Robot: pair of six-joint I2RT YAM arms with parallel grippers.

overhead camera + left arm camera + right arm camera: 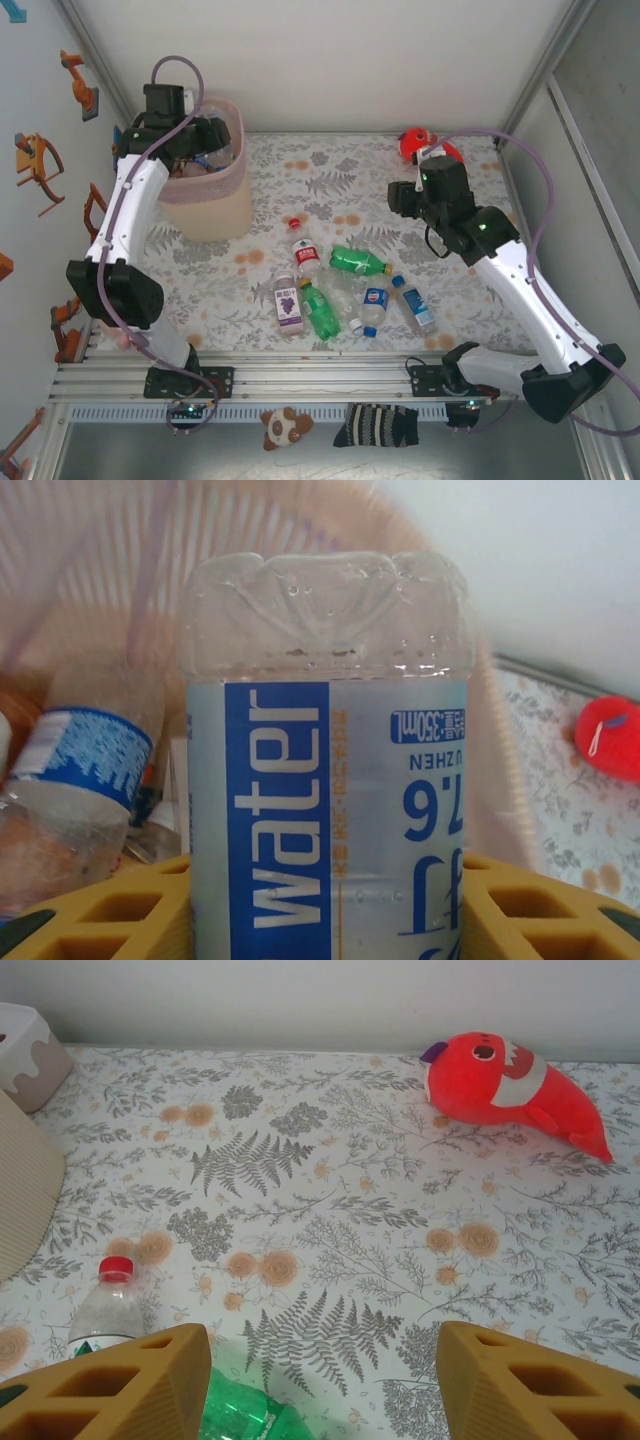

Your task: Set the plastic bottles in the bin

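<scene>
Water bottle [325, 780], clear with a blue label, is pinched between the left gripper's [325, 920] yellow fingers, base pointing away from the wrist camera, over the bin [205, 205] mouth. The bin sits at 10 o'clock on the table [330, 165]; another blue-labelled bottle [85, 770] lies inside. Several loose bottles [320, 310], clear and green, cluster at 6 o'clock of table centre. Right gripper [325, 1380] is spread, nothing between its fingers, above the table; red-capped bottle [108, 1310] and green bottle [240, 1410] are at its 7 o'clock. Fish plush [510, 1085] lies at 1 o'clock.
</scene>
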